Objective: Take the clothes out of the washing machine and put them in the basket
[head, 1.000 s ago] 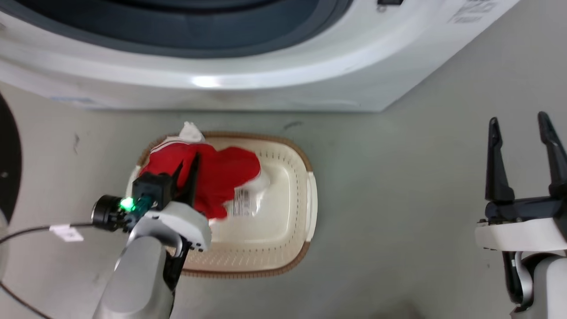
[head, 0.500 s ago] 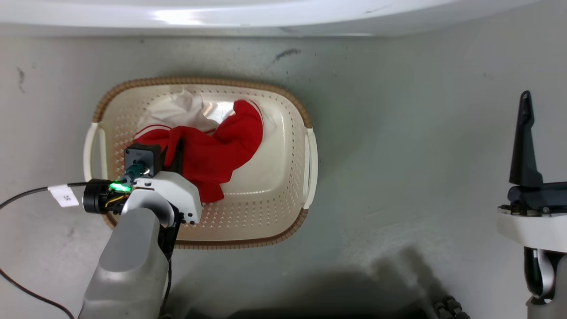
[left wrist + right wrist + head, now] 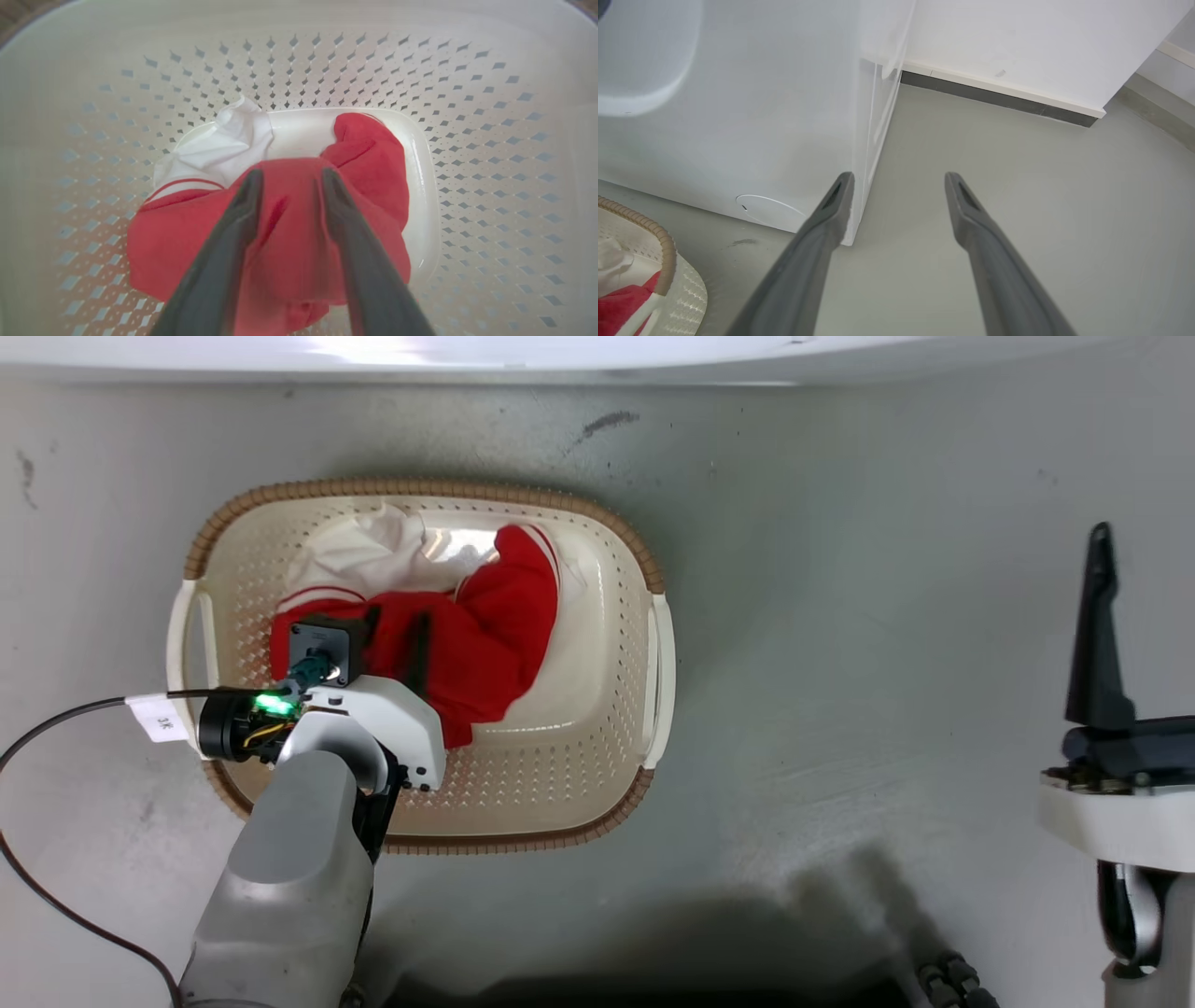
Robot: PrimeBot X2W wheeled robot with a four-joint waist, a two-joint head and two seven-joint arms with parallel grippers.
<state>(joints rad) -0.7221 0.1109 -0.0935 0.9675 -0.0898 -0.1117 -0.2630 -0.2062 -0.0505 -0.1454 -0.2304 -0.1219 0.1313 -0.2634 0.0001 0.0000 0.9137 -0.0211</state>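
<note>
Low inside the basket [image 3: 523, 845], the left gripper [image 3: 290, 176] has its fingers parted around a fold of the red clothes [image 3: 485, 635] heaped on the bottom, seemingly to take a fresh grip; the right gripper [image 3: 899, 179] hangs spread, empty.

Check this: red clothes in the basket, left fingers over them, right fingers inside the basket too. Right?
No. The right fingers are outside the basket, over bare floor by the washing machine; the right wrist view shows it. The clothes are in the basket, left fingers over them.
</note>
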